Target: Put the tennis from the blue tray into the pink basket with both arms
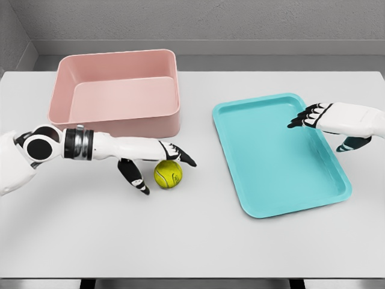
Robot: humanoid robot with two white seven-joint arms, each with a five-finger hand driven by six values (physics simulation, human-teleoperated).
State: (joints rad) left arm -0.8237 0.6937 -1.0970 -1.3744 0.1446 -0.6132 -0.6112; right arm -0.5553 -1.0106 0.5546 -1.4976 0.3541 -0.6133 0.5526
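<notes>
Two open hands (157, 158) (319, 120), apart.

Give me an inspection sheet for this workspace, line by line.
Surface: white table, flat.
Job's things: tennis ball on the table in front of the pink basket, outside it; blue tray at right holds nothing; basket holds nothing.
Clutter: nothing seen.
Hands: left hand around the ball's left side, fingers spread above it, grasp not closed; right hand open over the tray's far right edge.
Cables: nothing seen.
Surroundings: grey wall behind the table.
</notes>
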